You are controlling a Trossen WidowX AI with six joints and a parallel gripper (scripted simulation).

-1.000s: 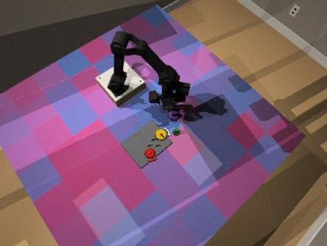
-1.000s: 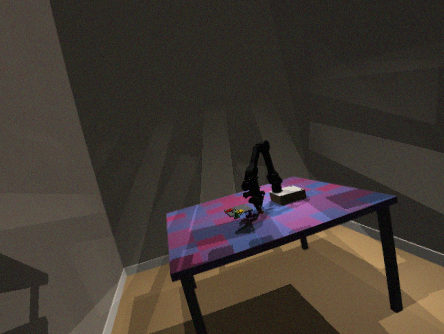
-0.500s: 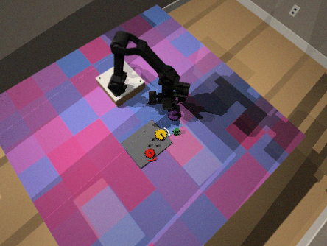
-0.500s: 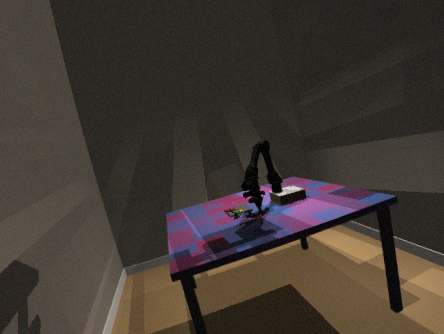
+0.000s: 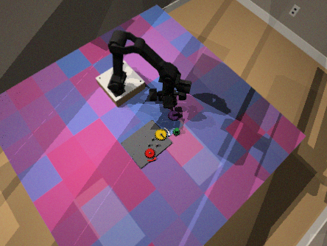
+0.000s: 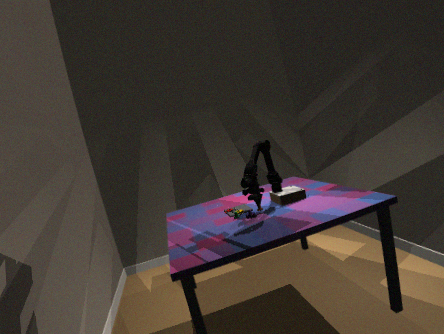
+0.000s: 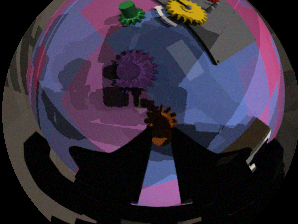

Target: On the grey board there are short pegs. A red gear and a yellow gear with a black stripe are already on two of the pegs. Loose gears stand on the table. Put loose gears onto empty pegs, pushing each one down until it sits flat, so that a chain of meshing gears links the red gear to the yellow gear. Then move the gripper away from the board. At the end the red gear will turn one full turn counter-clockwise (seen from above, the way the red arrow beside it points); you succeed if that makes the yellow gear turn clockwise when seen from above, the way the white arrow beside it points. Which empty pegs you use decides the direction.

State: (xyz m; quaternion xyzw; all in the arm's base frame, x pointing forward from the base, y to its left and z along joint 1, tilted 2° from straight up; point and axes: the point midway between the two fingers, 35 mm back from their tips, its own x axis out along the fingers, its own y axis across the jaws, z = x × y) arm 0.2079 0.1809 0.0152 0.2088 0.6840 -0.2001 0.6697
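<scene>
My gripper [image 7: 161, 131] is shut on the orange gear [image 7: 161, 123], whose toothed rim shows just past the fingertips in the wrist view; whether it touches the table cannot be told. A larger purple gear [image 5: 174, 116] [image 7: 133, 70] stands on the table beside it. A small green gear [image 5: 176, 131] [image 7: 131, 15] stands near the board's edge. The grey board [image 5: 134, 143] [image 7: 232, 50] holds the yellow gear [image 5: 160, 135] [image 7: 186, 11] and the red gear [image 5: 149, 155]. Several short pegs [image 5: 157, 146] show between those two gears.
The arm's pale base block [image 5: 130, 96] [image 6: 288, 195] stands behind the gripper. The white arrow [image 5: 167, 131] lies beside the yellow gear, between it and the green gear. The red arrow [image 5: 152, 160] lies beside the red gear. Dark shadows cross the patchwork table top.
</scene>
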